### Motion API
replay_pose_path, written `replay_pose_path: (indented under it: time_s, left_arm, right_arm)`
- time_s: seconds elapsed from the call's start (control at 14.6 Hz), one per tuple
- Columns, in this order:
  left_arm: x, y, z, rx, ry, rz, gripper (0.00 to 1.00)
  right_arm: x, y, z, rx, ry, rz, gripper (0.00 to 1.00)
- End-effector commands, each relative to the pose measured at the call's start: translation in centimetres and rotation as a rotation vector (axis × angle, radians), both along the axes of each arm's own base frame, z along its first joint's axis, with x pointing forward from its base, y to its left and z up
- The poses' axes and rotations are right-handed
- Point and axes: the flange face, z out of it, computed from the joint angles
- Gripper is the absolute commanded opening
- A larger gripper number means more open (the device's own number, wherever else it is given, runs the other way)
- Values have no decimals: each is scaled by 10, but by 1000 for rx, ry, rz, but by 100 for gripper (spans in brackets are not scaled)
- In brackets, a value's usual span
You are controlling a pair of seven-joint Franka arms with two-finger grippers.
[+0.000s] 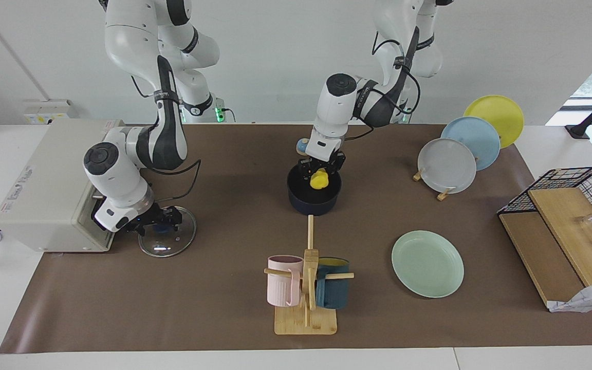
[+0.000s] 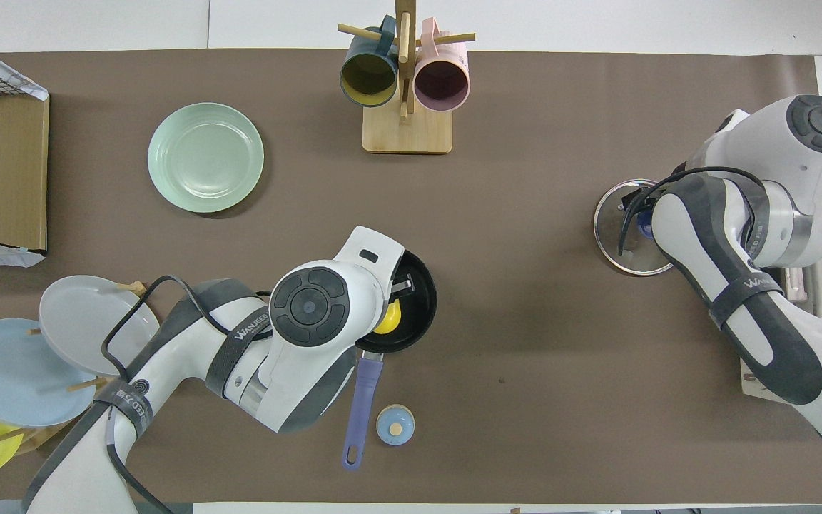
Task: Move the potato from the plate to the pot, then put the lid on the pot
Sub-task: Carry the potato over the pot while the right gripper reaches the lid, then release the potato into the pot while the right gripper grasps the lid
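Two arms are at work over the brown worktop (image 1: 224, 318). At centre frame in the facing view, the left tool (image 1: 320, 173) hangs over the mouth of the pot (image 1: 314, 201), its fingers pinching the potato (image 1: 319, 180), which sits just at the level of the pot's rim. In the overhead view the potato (image 2: 387, 318) shows as a yellow patch inside the pot's (image 2: 414, 303) black interior, mostly hidden by the arm; the blue handle (image 2: 361, 410) points toward the lower edge of that frame. At lower right of the facing view, the plate (image 1: 427, 263) lies bare. At centre left, the right tool (image 1: 165, 220) is down at the blue knob of the lid (image 1: 167, 245), which lies flat on the worktop; whether its fingers are spread or pressed together cannot be told.
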Motion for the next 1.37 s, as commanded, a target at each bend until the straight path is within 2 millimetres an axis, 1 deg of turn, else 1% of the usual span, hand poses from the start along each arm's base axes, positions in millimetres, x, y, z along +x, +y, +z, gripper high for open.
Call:
replay_pose_path:
  time_s: [0.0, 0.21, 0.27, 0.41, 0.62, 0.69, 0.75, 0.82, 0.89, 0.96, 1.1, 1.17, 1.24, 1.3]
  left_arm:
    - [-2, 0, -5, -12, -12, 18, 0]
    - [2, -6, -34, -4, -14, 13, 0]
    - [0, -8, -40, 0, -12, 8, 0]
    - [0, -9, -43, 3, -11, 4, 0]
    - [-2, -12, -47, 7, -15, -10, 0]
    - [-2, -12, -47, 7, -16, -15, 0]
    - [-2, -12, -48, 9, -15, -18, 0]
    - [-4, -10, -52, 15, -9, -24, 3]
    - [-6, -10, -54, 17, -8, -30, 13]
    - [-7, -9, -57, 21, -6, -31, 21]
    - [-8, -7, -61, 25, -7, -35, 45]
    - [-9, -6, -62, 26, -7, -36, 52]
    - [-10, -6, -62, 27, -5, -36, 55]
    - [-10, -6, -62, 27, -5, -36, 63]
  right_arm:
    - [-4, -1, -1, 29, 15, 4, 100]
    - [-10, -2, -7, 28, 31, 22, 100]
    - [-13, -2, -10, 30, 39, 38, 100]
    - [-17, -4, -13, 36, 43, 99, 100]
    - [-20, -2, -14, 37, 51, 107, 100]
    - [-20, -2, -15, 34, 51, 111, 95]
    - [-20, -2, -15, 32, 53, 125, 87]
    - [-20, -2, -15, 33, 52, 137, 80]
    - [-20, -3, -15, 33, 55, 139, 74]
    - [-21, -3, -15, 34, 60, 139, 70]
    - [-21, -3, -14, 35, 60, 150, 65]
    - [-21, -3, -14, 35, 60, 150, 65]
    - [-21, -3, -14, 36, 64, 150, 65]
    - [-21, -2, -14, 36, 66, 152, 64]
